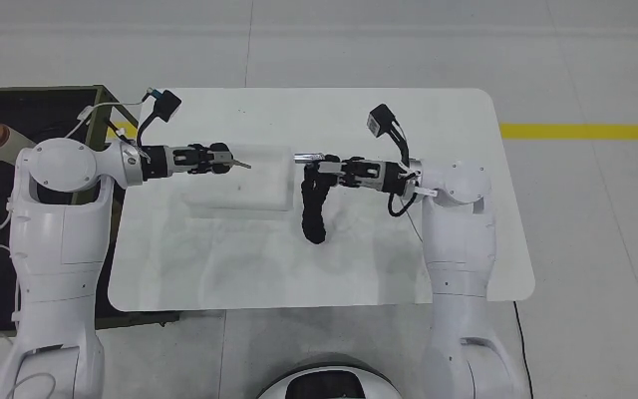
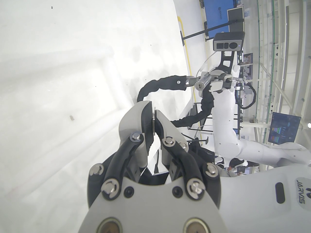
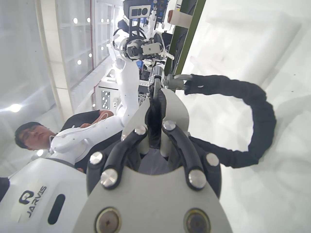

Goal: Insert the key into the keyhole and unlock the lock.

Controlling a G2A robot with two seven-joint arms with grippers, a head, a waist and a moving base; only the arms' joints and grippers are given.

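While the white table (image 1: 299,279) carried a pale foam block (image 1: 239,190) mid-span, the right gripper (image 1: 337,170) was clamped on the lock (image 1: 307,157). The lock's black-sleeved cable (image 1: 314,214) looped down beside the block's edge, and its keyhole (image 2: 199,86) faced the other arm. The left gripper (image 1: 221,159) was pinched tight on the key (image 1: 241,163) over the block, tip aimed at the keyhole but well apart from it; the key's head was held between the pads (image 2: 145,120), its metal blade sticking out past the fingertips.
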